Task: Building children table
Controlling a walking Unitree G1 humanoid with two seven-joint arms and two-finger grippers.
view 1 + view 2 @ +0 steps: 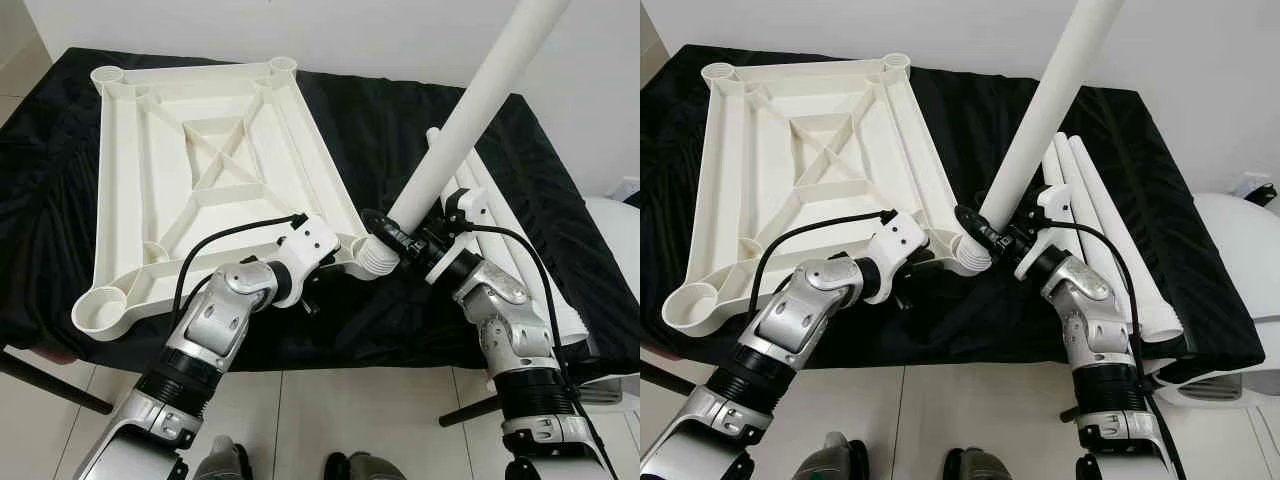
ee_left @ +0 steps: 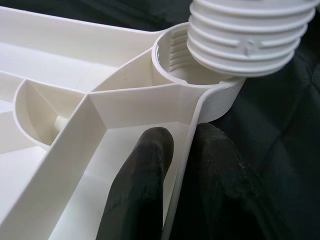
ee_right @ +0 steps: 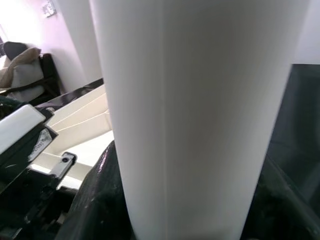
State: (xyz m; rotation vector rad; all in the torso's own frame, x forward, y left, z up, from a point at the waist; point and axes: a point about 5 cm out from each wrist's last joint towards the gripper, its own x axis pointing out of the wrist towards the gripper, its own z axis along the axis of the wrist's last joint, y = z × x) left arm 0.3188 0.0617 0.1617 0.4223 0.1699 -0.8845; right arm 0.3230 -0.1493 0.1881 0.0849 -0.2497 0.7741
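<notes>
- The white tabletop (image 1: 210,170) lies underside up on a black cloth (image 1: 400,130).
- The left gripper (image 2: 175,165) pinches its rim beside a threaded corner socket (image 2: 175,60).
- The right gripper (image 1: 400,240) clasps a white table leg (image 1: 470,120), tilted, its threaded end (image 2: 250,35) at the socket.
- Spare legs (image 1: 1090,210) lie beside it.

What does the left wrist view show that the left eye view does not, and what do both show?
Left wrist view alone: the thread ridges inside the corner socket, and the left end effector's fingers pinching the tabletop's rim, one on each side.

Left eye view alone: the whole upturned tabletop on black cloth, spare legs lying at the right, and the right end effector gripping the tilted leg.

Both: the leg's threaded end at the socket, not yet screwed in.
</notes>
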